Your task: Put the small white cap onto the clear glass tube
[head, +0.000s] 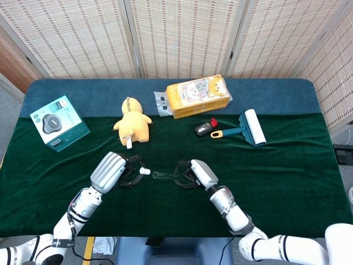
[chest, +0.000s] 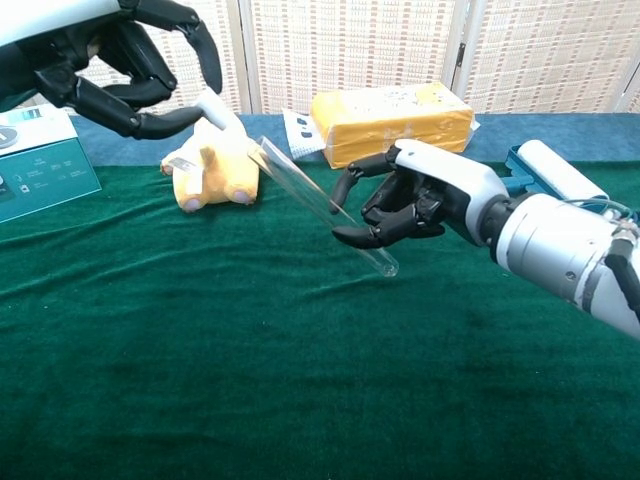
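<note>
No wording, brand or number can be read here. The teal cardboard box (head: 59, 122) carries small white print, too fine to make out in either view. The yellow-orange plastic packet (head: 199, 96) shows cartoon cat faces and a blurred label, likewise unreadable.

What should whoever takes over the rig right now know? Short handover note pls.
Left hand: pinches the white cap in its fingertips, above the table.
Right hand: holds the glass tube, tilted, open end toward the cap.
Done: both parts picked up and brought near each other, mid-table.
Left: a small gap remains between cap and tube mouth; line them up and push the cap on.
</note>
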